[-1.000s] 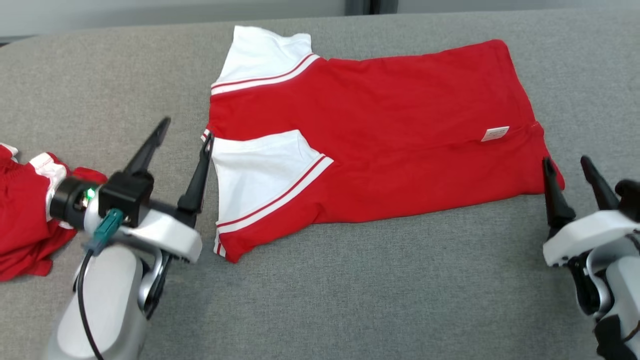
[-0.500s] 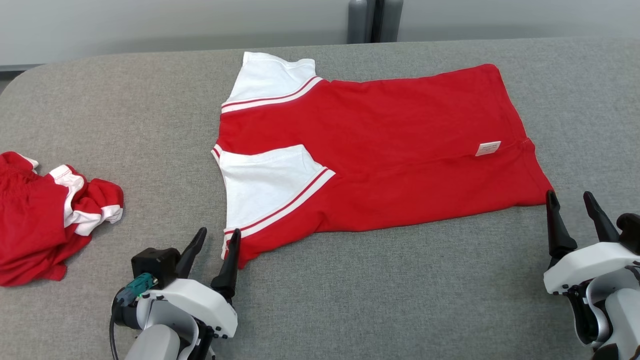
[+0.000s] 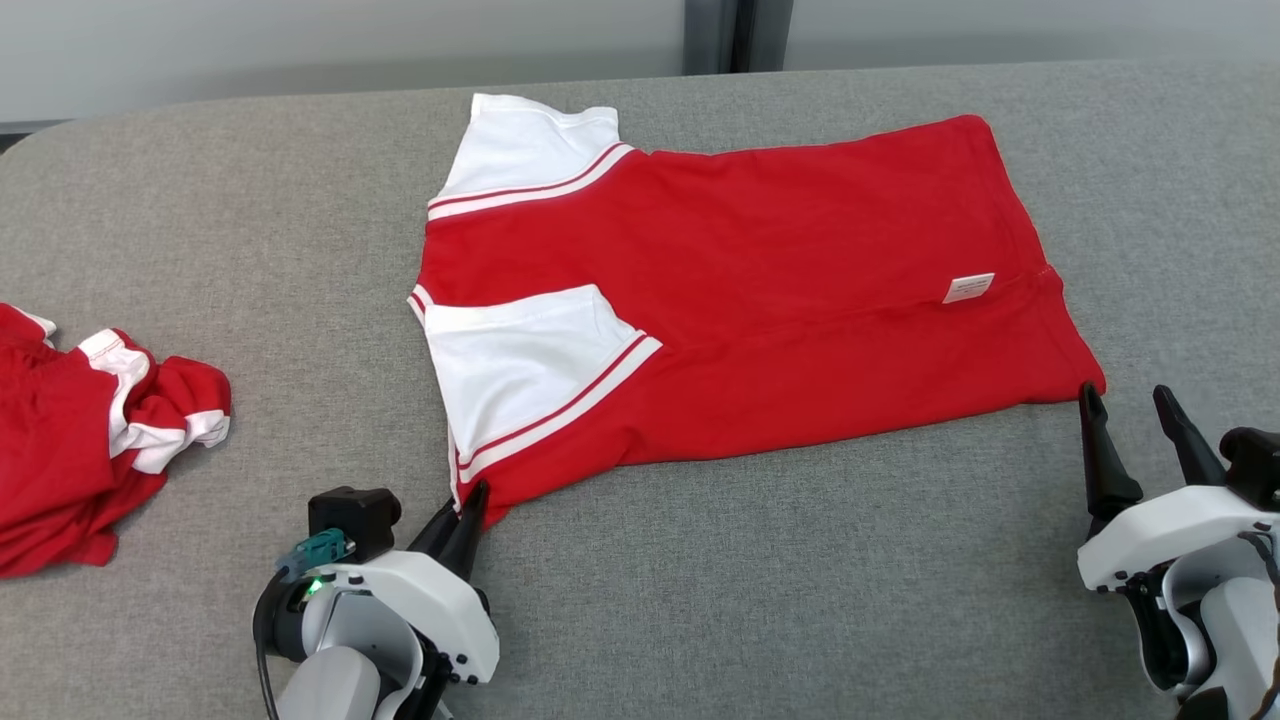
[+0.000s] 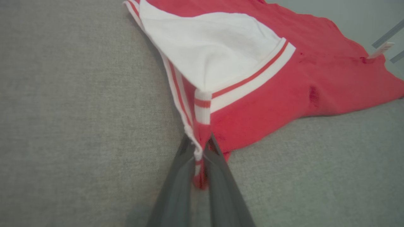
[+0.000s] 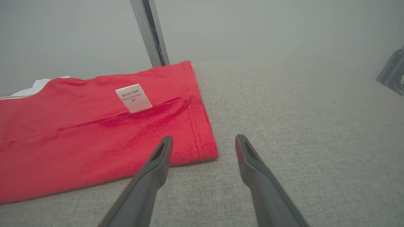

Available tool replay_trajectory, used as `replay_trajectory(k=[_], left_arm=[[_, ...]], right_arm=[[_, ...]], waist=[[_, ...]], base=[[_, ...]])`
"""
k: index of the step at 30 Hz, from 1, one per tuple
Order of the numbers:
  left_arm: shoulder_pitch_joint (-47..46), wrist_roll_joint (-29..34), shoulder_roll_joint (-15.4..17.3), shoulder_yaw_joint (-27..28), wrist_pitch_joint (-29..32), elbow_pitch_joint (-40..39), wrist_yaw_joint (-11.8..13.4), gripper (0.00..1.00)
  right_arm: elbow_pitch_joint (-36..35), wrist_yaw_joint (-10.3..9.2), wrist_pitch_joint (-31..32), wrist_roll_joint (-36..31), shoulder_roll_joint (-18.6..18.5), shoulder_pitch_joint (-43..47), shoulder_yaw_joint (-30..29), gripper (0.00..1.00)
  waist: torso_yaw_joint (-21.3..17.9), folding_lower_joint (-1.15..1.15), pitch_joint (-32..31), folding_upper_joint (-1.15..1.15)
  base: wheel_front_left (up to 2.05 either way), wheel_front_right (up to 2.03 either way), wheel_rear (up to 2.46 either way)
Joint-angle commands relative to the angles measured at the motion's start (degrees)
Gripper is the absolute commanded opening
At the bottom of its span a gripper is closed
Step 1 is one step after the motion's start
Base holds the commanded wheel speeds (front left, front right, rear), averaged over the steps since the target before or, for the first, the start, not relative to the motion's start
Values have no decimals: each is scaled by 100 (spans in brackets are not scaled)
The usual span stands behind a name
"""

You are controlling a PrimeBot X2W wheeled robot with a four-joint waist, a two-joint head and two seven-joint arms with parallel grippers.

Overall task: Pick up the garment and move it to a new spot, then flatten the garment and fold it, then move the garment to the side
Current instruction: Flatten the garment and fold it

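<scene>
Red shirt (image 3: 760, 270), folded lengthwise, lies mid-counter (image 3: 750, 580) toward the far edge, with its near-left corner pinched.

Cloth is judged light, limp and non-fragile. It will drape and drag, so take hold at the corners with both layers together. Left end effector (image 3: 465, 515) is pressed together on the near-left corner at the striped trim. Right end effector (image 3: 1125, 405) is spread just beside the near-right hem corner, gripping nothing. Left wrist view shows trim bunched between the fingers (image 4: 178, 189), which the head view cannot resolve. Right wrist view shows hem stitching and a raised white label (image 5: 133, 98). Head view gives the whole outline.
</scene>
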Motion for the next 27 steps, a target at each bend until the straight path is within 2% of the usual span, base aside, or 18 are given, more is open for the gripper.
replay_trajectory(k=[1,6,14,15,16,17,19,20,27], left_arm=[[50,9,57,1,22,-72,40,0],[136,-15,157,-10,105,-328,66,0],[139,-28,223,-43,179,-558,91,0],[125,-13,240,-52,178,-565,95,0],[113,-6,252,-56,184,-574,98,0],[99,-8,259,-59,184,-583,101,0],[71,-3,282,-67,185,-599,111,0],[59,-5,290,-69,187,-602,115,0],[48,-6,355,-100,160,-646,122,0]], right_arm=[[62,-1,-9,40,-17,-65,6,100],[677,-1,-8,397,26,-352,42,100],[1579,-1,-9,908,2,-1023,496,100],[1668,-1,-8,972,-8,-1111,581,89],[1739,-1,-9,1029,-29,-1186,656,85],[1803,-1,-9,1077,-42,-1248,731,55],[1912,-1,-8,1185,-41,-1351,870,27],[1941,-1,-9,1233,-46,-1401,928,0],[1990,-1,-9,1491,-187,-1239,1289,0]], waist=[[2,0,4,0],[37,0,-2,0],[79,0,109,0],[79,0,127,0],[78,0,144,0],[73,0,162,0],[62,0,192,0],[56,0,202,0],[69,0,139,0]], base=[[0,0,0],[0,0,0],[0,0,0],[0,0,0],[0,0,0],[0,0,0],[0,0,0],[0,0,0],[0,0,0]])
